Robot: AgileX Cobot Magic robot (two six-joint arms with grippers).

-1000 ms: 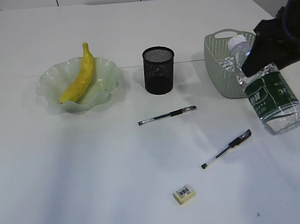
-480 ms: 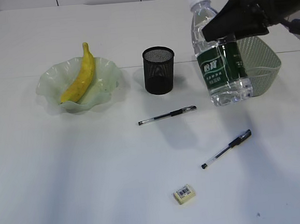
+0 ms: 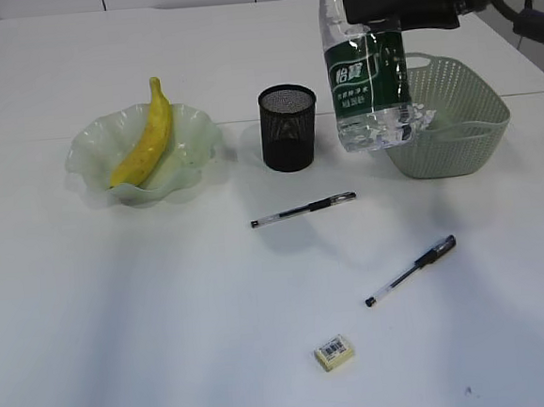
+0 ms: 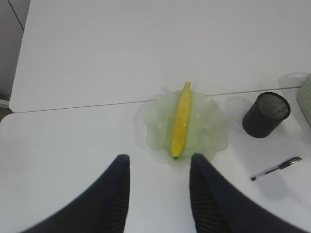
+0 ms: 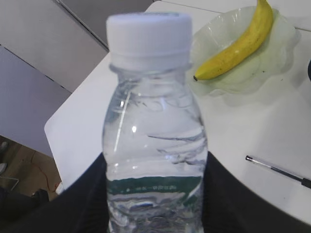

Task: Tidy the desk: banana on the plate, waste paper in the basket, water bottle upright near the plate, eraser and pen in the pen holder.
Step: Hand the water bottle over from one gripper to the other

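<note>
Your right hand (image 3: 397,0), clenched around the bottle (image 3: 368,87), has swung it from tilted beside the basket (image 3: 454,118) to nearly upright in the air above the tabletop (image 3: 167,306), heading toward the plate (image 3: 93,147), while your left hand (image 4: 158,194) hangs released.

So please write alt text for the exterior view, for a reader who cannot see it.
The right gripper holds a water bottle in the air between a black pen holder and a green basket. A banana lies on a plate; two pens and an eraser lie nearer.
</note>
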